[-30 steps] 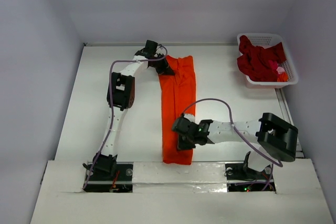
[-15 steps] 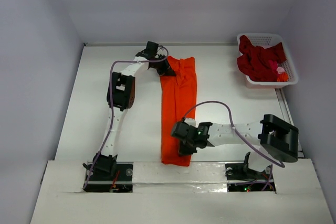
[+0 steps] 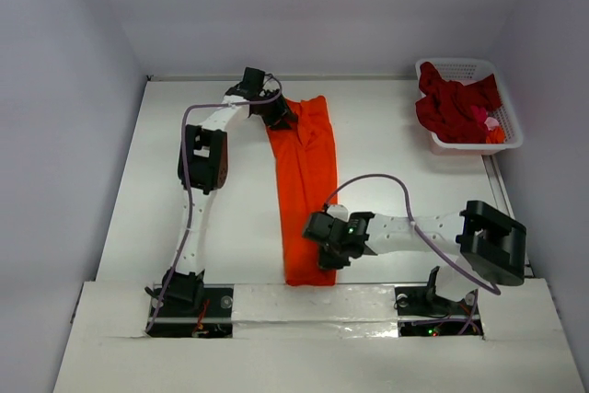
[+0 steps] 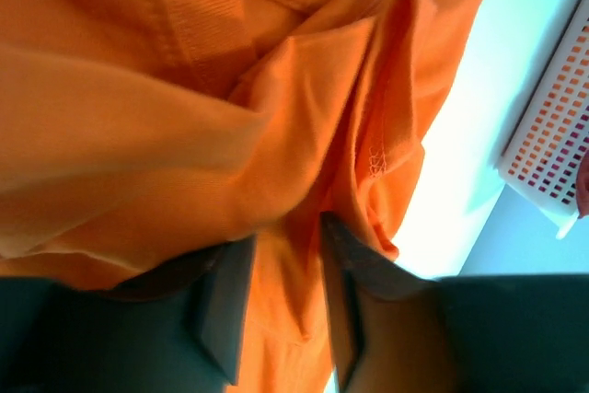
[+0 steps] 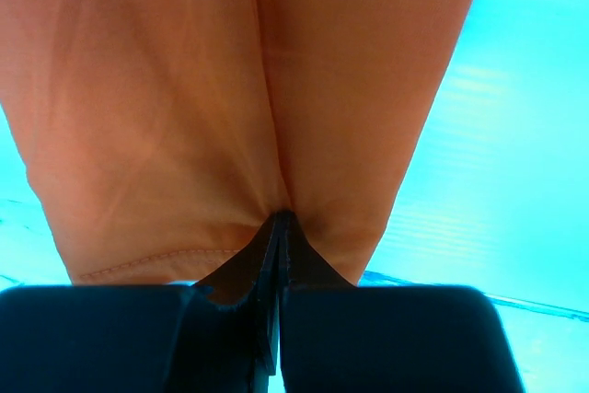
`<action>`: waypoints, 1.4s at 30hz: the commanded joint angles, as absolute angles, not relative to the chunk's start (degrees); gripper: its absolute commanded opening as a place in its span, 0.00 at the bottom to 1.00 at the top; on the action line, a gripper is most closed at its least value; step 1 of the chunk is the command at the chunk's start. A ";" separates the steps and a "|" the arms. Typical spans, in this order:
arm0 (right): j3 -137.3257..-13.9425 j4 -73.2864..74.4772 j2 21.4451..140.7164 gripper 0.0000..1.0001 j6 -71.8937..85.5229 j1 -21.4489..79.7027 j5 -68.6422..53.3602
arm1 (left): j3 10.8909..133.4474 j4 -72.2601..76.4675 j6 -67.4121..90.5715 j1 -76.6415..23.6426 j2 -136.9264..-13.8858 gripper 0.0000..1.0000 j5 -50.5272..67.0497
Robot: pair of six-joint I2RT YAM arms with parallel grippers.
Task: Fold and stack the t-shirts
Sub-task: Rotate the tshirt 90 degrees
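The bright orange-red t-shirt [image 3: 304, 190] lies folded into a long narrow strip running from the far middle of the table to the near edge, slanting slightly. My left gripper [image 3: 276, 117] is at its far end. In the left wrist view its jaws [image 4: 285, 232] stand apart, with rumpled orange cloth [image 4: 184, 117] lying loose between them. My right gripper [image 3: 324, 250] is at the strip's near end, shut on a pinch of the orange cloth [image 5: 230, 89] at its fingertips [image 5: 281, 218]. Dark crimson t-shirts [image 3: 456, 108] with a bit of pink are heaped in the basket.
A white lattice basket [image 3: 504, 140] stands at the far right corner; its wall also shows at the right edge of the left wrist view [image 4: 552, 126]. White walls enclose the table on three sides. Both arm bases sit at the near edge.
My left gripper has opened and shifted a little left, and the strip's far end has moved left with it. The right gripper stays shut on the near end.
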State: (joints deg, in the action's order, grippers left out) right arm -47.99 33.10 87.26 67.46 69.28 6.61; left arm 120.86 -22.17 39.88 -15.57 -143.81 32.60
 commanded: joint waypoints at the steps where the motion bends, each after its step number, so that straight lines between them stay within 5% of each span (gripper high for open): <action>1: -51.15 35.77 87.45 0.00 66.27 69.17 9.58 | 122.08 -23.03 38.93 -13.54 -138.61 0.37 30.05; 6: -52.38 37.00 86.84 0.00 65.48 68.64 11.24 | 124.54 -23.73 38.76 -13.54 -138.78 0.83 31.02; 9: -53.87 38.32 85.88 0.06 64.87 68.64 12.56 | 123.40 -22.15 39.20 -13.54 -137.03 0.99 31.90; 14: -56.33 42.27 82.45 0.26 64.34 68.12 14.67 | 123.22 -22.59 39.20 -13.01 -132.63 0.99 31.29; 18: -60.90 49.20 77.01 0.72 64.16 67.59 18.70 | 120.00 -25.31 37.01 -13.01 -126.49 0.99 28.49; 23: -63.82 55.11 62.89 0.99 62.33 63.38 24.25 | 97.37 -22.77 34.55 -13.01 -108.49 0.99 24.17; 27: -57.49 49.32 56.08 1.00 53.11 50.49 15.25 | 76.37 -19.96 33.75 -13.62 -93.19 0.99 23.20; 34: -55.55 41.06 61.06 1.00 45.27 45.54 3.53 | 51.43 -23.54 33.84 -16.08 -69.48 0.86 23.65; 42: -46.07 30.78 64.42 1.00 42.98 36.57 -18.59 | 38.34 -25.67 37.00 -23.02 -54.76 0.99 27.68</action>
State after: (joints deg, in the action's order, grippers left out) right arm -49.74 37.85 64.97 45.28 38.98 -5.43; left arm 41.06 -26.79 35.92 -21.37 -58.04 25.12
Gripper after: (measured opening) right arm 0.995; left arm 0.983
